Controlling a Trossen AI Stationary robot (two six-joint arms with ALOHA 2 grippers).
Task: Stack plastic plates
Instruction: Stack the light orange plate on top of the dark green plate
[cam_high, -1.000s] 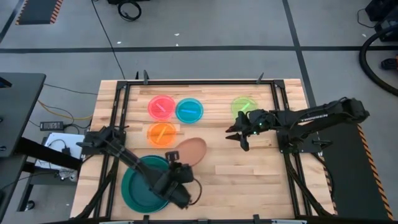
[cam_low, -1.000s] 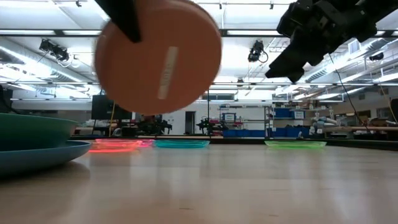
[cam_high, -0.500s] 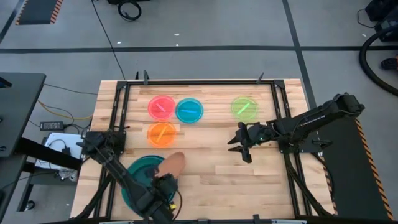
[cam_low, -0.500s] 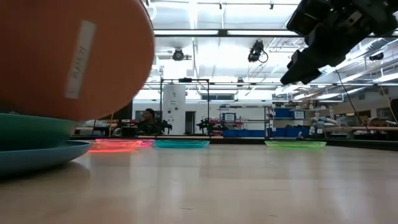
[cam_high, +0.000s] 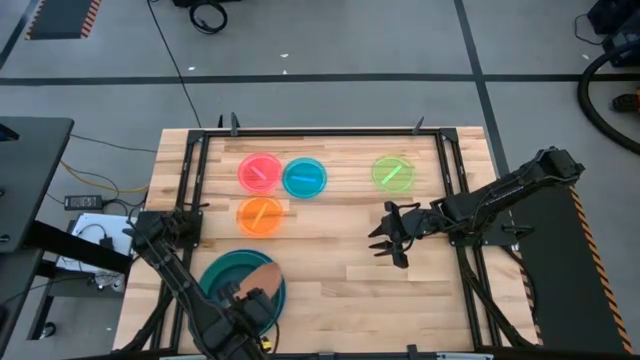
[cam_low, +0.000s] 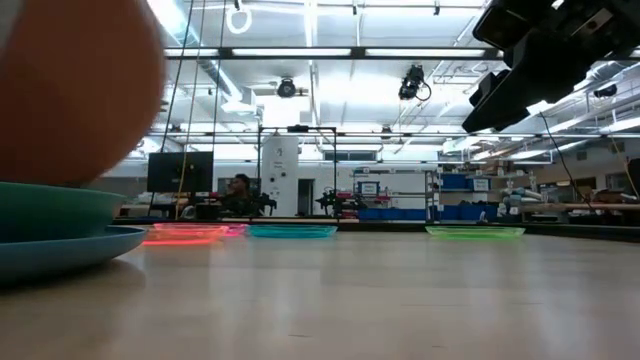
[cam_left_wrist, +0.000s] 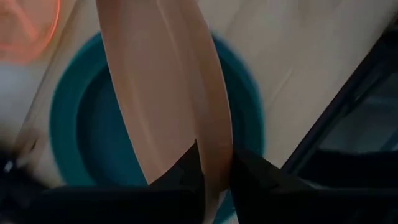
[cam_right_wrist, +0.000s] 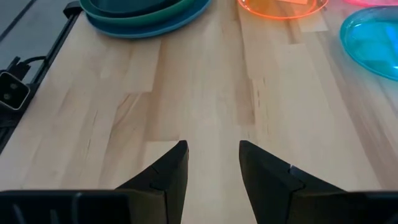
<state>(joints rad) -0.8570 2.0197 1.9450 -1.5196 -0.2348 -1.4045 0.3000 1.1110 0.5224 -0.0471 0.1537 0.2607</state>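
Observation:
My left gripper (cam_high: 250, 300) is shut on the terracotta-brown plate (cam_high: 263, 274), which stands over the stack of teal and blue plates (cam_high: 222, 280) at the table's near left. In the low view this plate (cam_low: 70, 90) fills the upper left above the stack (cam_low: 50, 225). My right gripper (cam_high: 390, 240) hangs open over bare wood right of centre, its fingers apart (cam_right_wrist: 211, 162). The pink (cam_high: 260, 171), cyan (cam_high: 304, 177), orange (cam_high: 260, 214) and lime green (cam_high: 393, 172) small plates lie flat on the table's far half. My left gripper pinches the terracotta plate's rim (cam_left_wrist: 214, 163), one finger (cam_left_wrist: 180, 174) on each face, coming from the table's near side. The plate is tilted steeply, edge-on to the wrist camera, above the teal stack (cam_left_wrist: 81, 124). Whether its lower edge touches the stack, I cannot tell.
A dark metal frame (cam_high: 320, 131) borders the wooden table. Bare wood (cam_high: 340, 280) lies between the stack and my right gripper. In the right wrist view the stack (cam_right_wrist: 143, 12), orange plate (cam_right_wrist: 283, 6) and cyan plate (cam_right_wrist: 373, 43) sit beyond the fingers.
My left gripper has carried the terracotta plate toward the table's near left, from beside the stack to above it, the plate staying tilted. My right gripper has drifted toward the near edge and stayed open.

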